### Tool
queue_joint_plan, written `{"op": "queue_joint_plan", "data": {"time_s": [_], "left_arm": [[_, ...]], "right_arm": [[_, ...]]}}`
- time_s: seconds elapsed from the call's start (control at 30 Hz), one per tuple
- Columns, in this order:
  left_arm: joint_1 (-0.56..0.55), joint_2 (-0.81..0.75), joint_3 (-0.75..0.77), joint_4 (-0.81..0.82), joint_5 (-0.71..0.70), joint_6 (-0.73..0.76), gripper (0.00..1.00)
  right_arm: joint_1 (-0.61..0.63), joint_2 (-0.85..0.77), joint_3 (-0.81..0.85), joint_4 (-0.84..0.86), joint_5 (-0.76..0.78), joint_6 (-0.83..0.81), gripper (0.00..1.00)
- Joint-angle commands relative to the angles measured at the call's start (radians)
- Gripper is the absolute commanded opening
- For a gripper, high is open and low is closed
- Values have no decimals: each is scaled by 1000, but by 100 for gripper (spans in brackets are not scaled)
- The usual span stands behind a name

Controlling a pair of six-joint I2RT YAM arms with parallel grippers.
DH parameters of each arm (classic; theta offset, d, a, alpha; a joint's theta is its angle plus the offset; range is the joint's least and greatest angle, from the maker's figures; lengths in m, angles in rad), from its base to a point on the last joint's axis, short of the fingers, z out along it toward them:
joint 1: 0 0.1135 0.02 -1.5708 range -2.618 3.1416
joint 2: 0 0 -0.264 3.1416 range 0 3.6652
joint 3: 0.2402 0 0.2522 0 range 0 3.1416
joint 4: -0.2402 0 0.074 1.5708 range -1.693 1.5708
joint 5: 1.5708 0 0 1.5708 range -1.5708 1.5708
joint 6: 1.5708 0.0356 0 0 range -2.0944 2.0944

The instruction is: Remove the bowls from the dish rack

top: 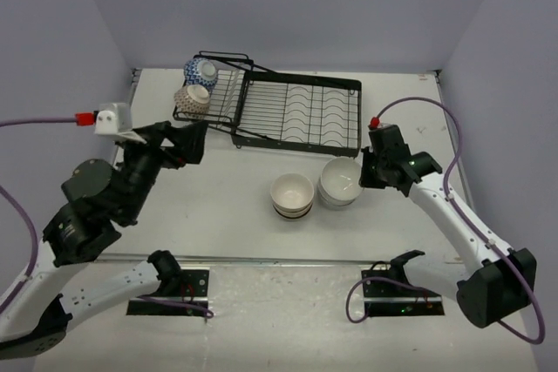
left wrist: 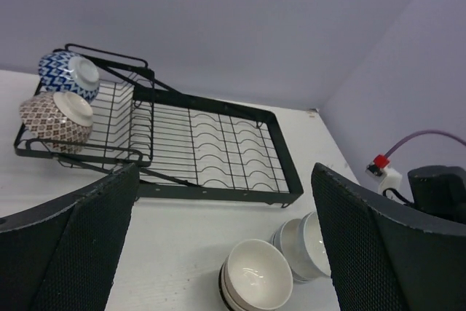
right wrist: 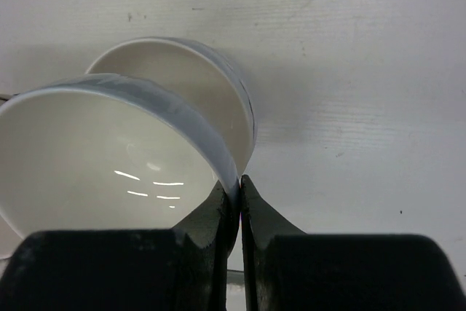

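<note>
The left gripper (top: 193, 141) hangs open and empty just in front of the dish rack's (top: 296, 111) small angled wing at its left end. Its wide-spread fingers (left wrist: 73, 245) frame the whole rack in the wrist view. Two bowls sit in that wing, a blue-and-white bowl (top: 200, 71) at the back and a brown patterned bowl (top: 193, 100) touching it in front. Both are tipped on their sides, with what looks like their pale feet turned toward the rack's main section. They lie straight beyond the left gripper and far from the right one, so the left arm is the natural one to take them, probably the brown bowl first. The main section holds nothing.

On the table (top: 218, 215) in front of the rack's right half stand two groups side by side. There is a cream stack with a dark band (top: 292, 195), and to its right some white bowls (top: 340, 182). How many are nested in each I cannot tell. The right wrist view shows at least two white ones.

The right gripper (top: 366, 172) is clamped on the rim of the upper white bowl (right wrist: 109, 158), one finger (right wrist: 211, 223) inside and one outside. Whether that bowl rests fully on the one beneath is unclear.
</note>
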Motion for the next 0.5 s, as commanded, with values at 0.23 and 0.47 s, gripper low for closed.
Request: {"op": "queue_joint_plan", "data": {"time_s": [0.23, 0.47], "left_arm": [[1, -67, -188, -168, -97, 7, 100], [1, -29, -258, -132, -113, -28, 100]], "right_arm": [[-21, 70, -76, 178, -96, 29, 0], [-21, 84, -95, 191, -55, 38, 23]]}}
